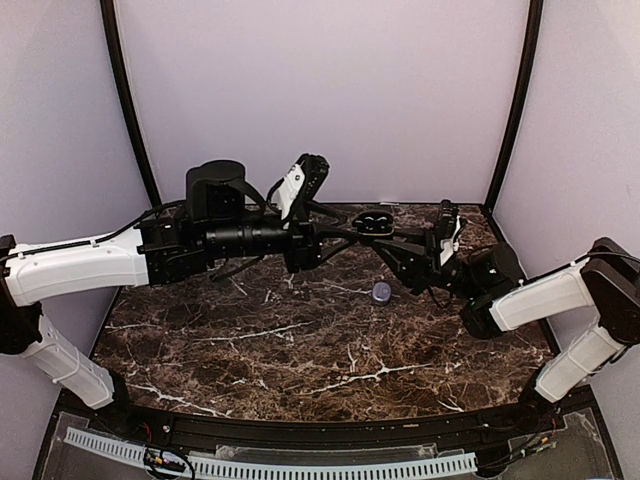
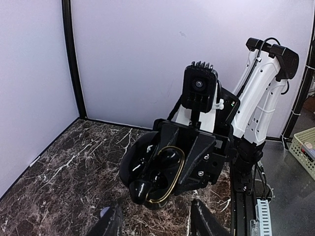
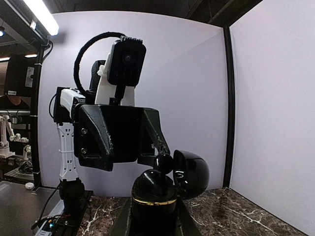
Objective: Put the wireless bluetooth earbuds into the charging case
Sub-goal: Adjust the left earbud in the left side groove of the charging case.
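Fingers [image 3: 120,223] of my right gripper [image 1: 390,234] were pinched on the charging case [image 1: 375,221], holding it up off the marble table [image 1: 300,350] toward the back, w/ the lid [image 3: 192,173] swung open to one side. From the right wrist cam the case stood upright btwn those two fingers, glossy black w/ a gold band round its rim. My left gripper [image 1: 348,233] faced it head-on from the other side, tips just short of the case; its fingers [image 2: 114,222] were partly open w/ nothing btwn them. What looked like a dark earbud [image 3: 164,162], a small round blob, showed at the case mouth right beside the lid. I couldn't tell if it was seated in a well or just resting on top. In the left wrist cam the case interior was all black gloss, so wells & buds blurred together. The pale purple object [image 1: 381,292] lay on the table, below the case in the top view, apart from both grippers & touched by neither. A tiny purple speck by my left finger in the left wrist cam was prob that same object.
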You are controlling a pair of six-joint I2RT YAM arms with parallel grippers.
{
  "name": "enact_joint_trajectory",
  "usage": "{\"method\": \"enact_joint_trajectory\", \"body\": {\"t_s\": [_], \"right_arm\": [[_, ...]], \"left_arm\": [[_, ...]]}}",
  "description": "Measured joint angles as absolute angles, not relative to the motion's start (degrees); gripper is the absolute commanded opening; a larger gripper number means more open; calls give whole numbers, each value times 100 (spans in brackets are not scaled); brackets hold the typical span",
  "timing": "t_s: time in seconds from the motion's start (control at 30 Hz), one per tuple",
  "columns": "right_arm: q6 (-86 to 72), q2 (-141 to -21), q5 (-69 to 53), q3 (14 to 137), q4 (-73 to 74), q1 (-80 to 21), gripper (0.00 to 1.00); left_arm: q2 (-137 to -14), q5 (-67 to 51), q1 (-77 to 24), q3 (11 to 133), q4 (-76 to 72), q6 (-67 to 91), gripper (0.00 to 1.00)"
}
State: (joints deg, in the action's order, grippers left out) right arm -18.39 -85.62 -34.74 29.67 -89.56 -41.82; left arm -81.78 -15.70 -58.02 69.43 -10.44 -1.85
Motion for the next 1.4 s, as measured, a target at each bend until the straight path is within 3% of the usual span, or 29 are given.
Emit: {"method": "enact_joint_trajectory", "body": {"t_s": [1.0,1.4], "right_arm": [[-1922,-8628,-3597,2978,-8958,-4185,0],[-1507,-8600,-3168,2982,-8954,-4189,0]], "left_arm": [[-8521,-1955,-5806,7207,-1048,-73,36],[-8523,-1706,-5802,7210,-1066,473,39]]}}
